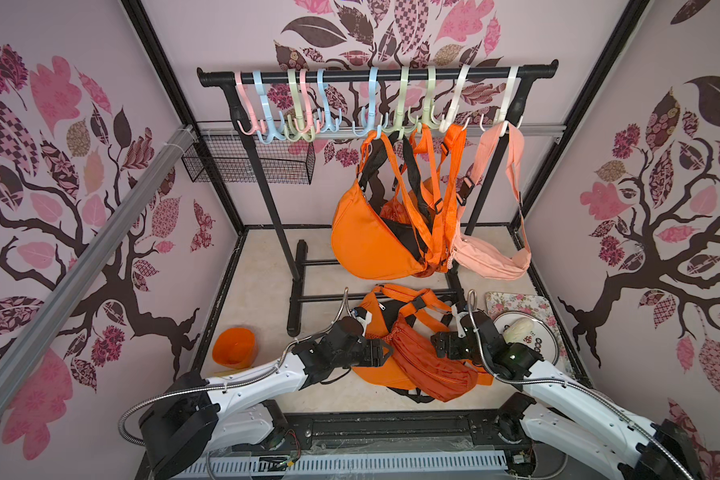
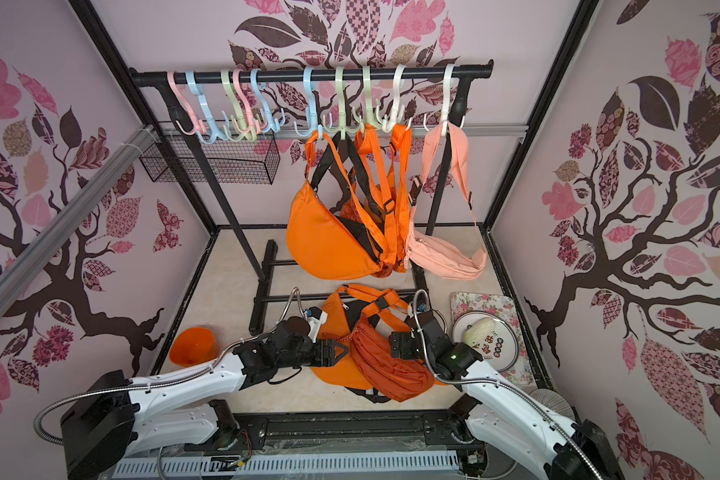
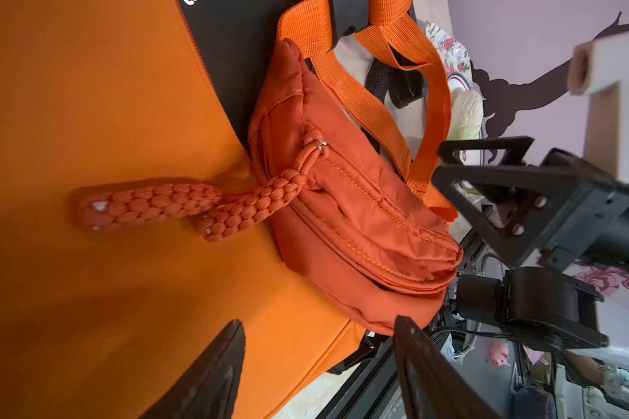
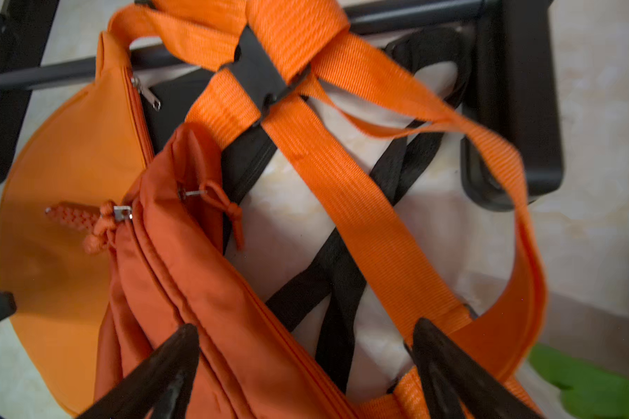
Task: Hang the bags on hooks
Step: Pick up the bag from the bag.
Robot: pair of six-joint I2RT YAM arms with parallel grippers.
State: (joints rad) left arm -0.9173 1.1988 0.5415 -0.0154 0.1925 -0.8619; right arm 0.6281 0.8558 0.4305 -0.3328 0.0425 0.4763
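Several bags are already up on the rack (image 1: pixel 346 74), orange ones bunched together and a pink bag (image 1: pixel 491 257) at the right end, with plenty of hooks (image 1: pixel 324 99) bare toward the left. But two are down on the floor (image 1: pixel 267 270) by the rack's base: a flat orange bag (image 3: pixel 88 109) underneath and the rust bag (image 1: pixel 429 365) slumped across it, and that top one looks like the job in hand. Nothing is lifted, so the whole pick, carry and hang is left to do. The left claw (image 3: pixel 319 321) is spread with nothing between its fingers, low over the orange bag and facing the rust bag's zip side. The right claw (image 4: pixel 305 324) is wide too, over the rust bag's strap side by its middle and pinching nothing that I can see. In both top views the rust bag's long axis runs on a slant, far end toward the left arm and the rack, near end toward the right arm. Its strap (image 1: pixel 416 303) loops off toward the rack, buckle (image 4: pixel 258 76) showing, draped over black webbing (image 4: pixel 342 254). That loop is what must reach a hook.
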